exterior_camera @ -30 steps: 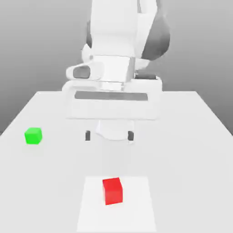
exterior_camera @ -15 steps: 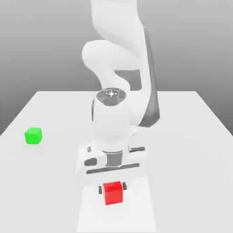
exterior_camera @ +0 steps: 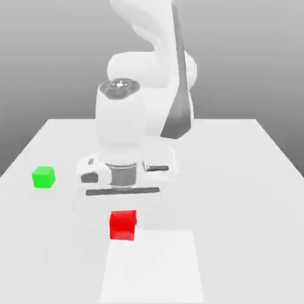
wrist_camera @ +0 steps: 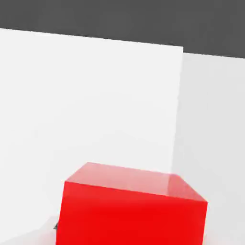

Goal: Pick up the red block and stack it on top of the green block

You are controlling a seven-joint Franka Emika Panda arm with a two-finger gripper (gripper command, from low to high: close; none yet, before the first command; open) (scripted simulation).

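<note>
One red block (exterior_camera: 123, 225) clenched in the jaws above the white bench (exterior_camera: 249, 178), well apart from the green block (exterior_camera: 43, 177); risked slipping or landing off-centre.

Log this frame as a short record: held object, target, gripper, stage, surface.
held object: red block, gripped and lifted clear of the table
target: green block, sitting alone toward the exterior view's left, nothing on top of it
gripper: gripper shut on the red block, pointing down
stage: pick done, stacking not yet done
surface: white table with a lighter square patch near the front edge
</note>
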